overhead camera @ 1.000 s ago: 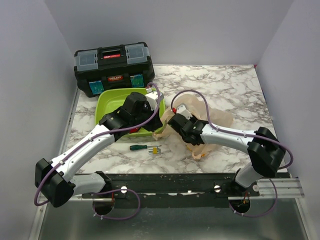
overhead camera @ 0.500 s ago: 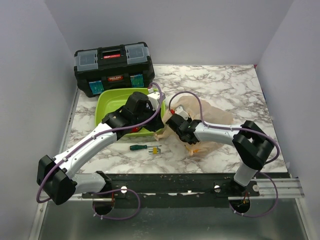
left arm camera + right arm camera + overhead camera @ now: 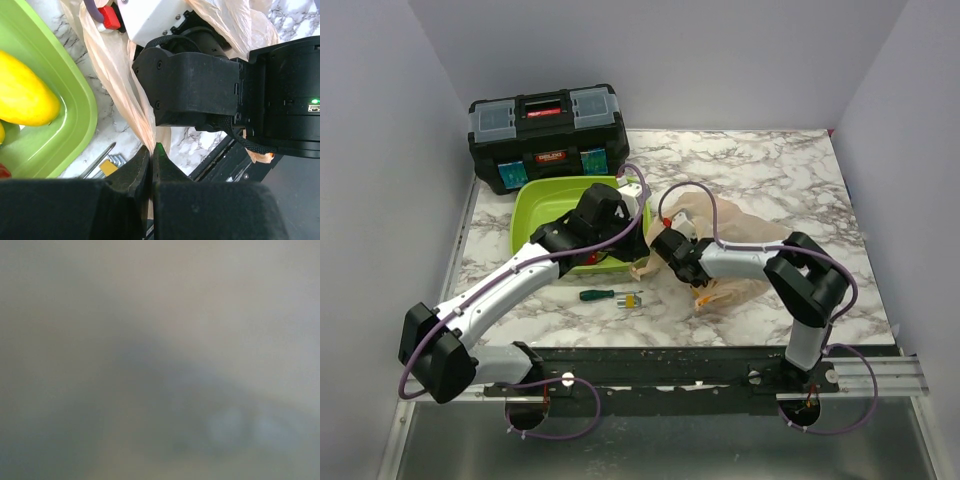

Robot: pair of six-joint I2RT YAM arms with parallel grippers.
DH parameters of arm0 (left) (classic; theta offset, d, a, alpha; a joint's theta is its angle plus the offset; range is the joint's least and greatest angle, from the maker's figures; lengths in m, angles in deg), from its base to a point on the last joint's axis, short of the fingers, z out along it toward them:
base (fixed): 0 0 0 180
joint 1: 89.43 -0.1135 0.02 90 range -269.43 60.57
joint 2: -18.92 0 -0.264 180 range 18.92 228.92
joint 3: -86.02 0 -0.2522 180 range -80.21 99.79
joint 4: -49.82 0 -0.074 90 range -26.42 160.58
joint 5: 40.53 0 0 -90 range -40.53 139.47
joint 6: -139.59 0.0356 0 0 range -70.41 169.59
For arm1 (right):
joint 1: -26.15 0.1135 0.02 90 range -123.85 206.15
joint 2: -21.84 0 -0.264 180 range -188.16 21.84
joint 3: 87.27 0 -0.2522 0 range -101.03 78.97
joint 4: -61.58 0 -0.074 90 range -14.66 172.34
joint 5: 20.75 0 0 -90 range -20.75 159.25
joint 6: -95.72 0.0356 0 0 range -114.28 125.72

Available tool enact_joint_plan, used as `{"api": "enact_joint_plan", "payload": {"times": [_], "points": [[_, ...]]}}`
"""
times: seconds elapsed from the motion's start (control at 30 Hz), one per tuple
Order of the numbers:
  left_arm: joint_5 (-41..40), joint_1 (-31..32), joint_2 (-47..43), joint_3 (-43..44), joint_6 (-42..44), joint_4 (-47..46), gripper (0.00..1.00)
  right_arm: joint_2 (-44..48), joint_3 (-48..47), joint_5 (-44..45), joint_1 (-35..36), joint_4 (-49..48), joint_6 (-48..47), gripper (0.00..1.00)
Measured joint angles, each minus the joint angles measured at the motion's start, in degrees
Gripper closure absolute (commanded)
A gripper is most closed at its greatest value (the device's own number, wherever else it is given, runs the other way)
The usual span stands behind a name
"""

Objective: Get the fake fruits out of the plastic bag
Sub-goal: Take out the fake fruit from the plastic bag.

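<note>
The peach-orange plastic bag (image 3: 745, 235) lies crumpled on the marble table, right of the lime-green tray (image 3: 535, 200). My left gripper (image 3: 638, 240) is shut on the bag's left edge; in the left wrist view the fingertips (image 3: 142, 157) pinch a fold of the bag (image 3: 115, 85). My right gripper (image 3: 665, 248) is pushed into the bag's mouth, with its fingers hidden by plastic. The right wrist view is a blur of film. A yellow oblong fruit (image 3: 22, 97) lies in the tray (image 3: 75, 100). Another yellow fruit and a red one are partly in view.
A black toolbox (image 3: 548, 135) stands at the back left behind the tray. A green-handled screwdriver (image 3: 597, 294) and a yellow set of hex keys (image 3: 632, 299) lie in front of the tray. Walls close in on the left, the right and the back.
My right arm has folded in, its elbow swinging left and its wrist pushing a little further down into the bag. My left gripper has stayed shut on the bag edge, shifting slightly right.
</note>
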Motion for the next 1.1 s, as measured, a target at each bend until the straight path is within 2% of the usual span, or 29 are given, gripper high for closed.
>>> {"api": "enact_joint_plan", "payload": {"times": [0.13,0.33,0.67,0.9,1.1], "points": [[-1.5,0.0,0.5,0.0,-0.5,0.0,0.98,-1.1,-0.1,1.5,-0.1,-1.2,-0.4,0.46],[-4.0,0.0,0.5,-0.2,-2.1,0.0,0.98,-2.4,-1.6,3.0,-0.1,-1.4,-0.1,0.55],[-5.5,0.0,1.3,-0.7,-5.3,0.0,0.97,0.2,-1.9,-0.9,-0.1,0.6,3.4,0.9],[-5.4,0.0,1.2,-1.3,-4.9,-0.2,0.96,6.4,-1.9,-10.4,-0.2,3.7,8.0,0.97],[-5.3,0.0,1.2,-2.4,-2.7,0.1,0.96,16.1,-0.8,-20.9,-0.2,3.4,10.1,0.99]]}}
